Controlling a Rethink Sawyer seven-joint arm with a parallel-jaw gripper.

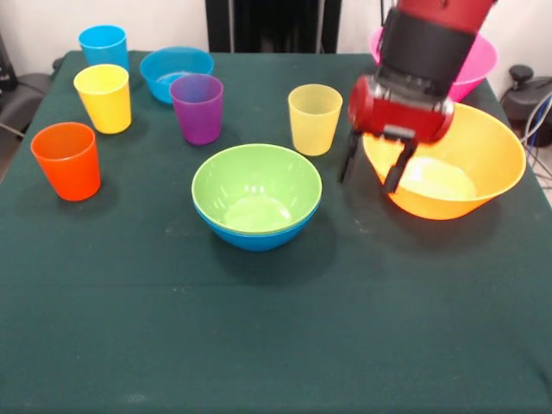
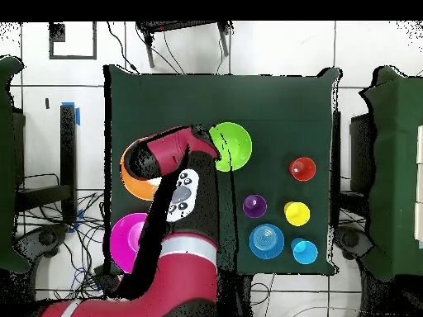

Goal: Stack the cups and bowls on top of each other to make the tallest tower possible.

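My gripper (image 1: 373, 171) hangs open over the near-left rim of the large orange-yellow bowl (image 1: 470, 168), one finger outside the rim and one inside. A green bowl (image 1: 256, 190) sits nested in a medium blue bowl (image 1: 254, 239) at mid-table. Standing loose are the pale yellow-green cup (image 1: 314, 117), purple cup (image 1: 197, 107), yellow cup (image 1: 103, 97), blue cup (image 1: 103, 45) and orange cup (image 1: 66, 159). The small blue bowl (image 1: 175, 71) and the pink bowl (image 1: 479, 60) lie at the back. In the overhead view the arm covers the gripper and part of the orange-yellow bowl (image 2: 132, 183).
The dark green table (image 1: 259, 345) carries everything. Overhead, the green bowl (image 2: 234, 144) lies beside the arm, the pink bowl (image 2: 125, 235) near the robot's base, and the cups cluster around the orange cup (image 2: 302, 168) and the small blue bowl (image 2: 267, 240).
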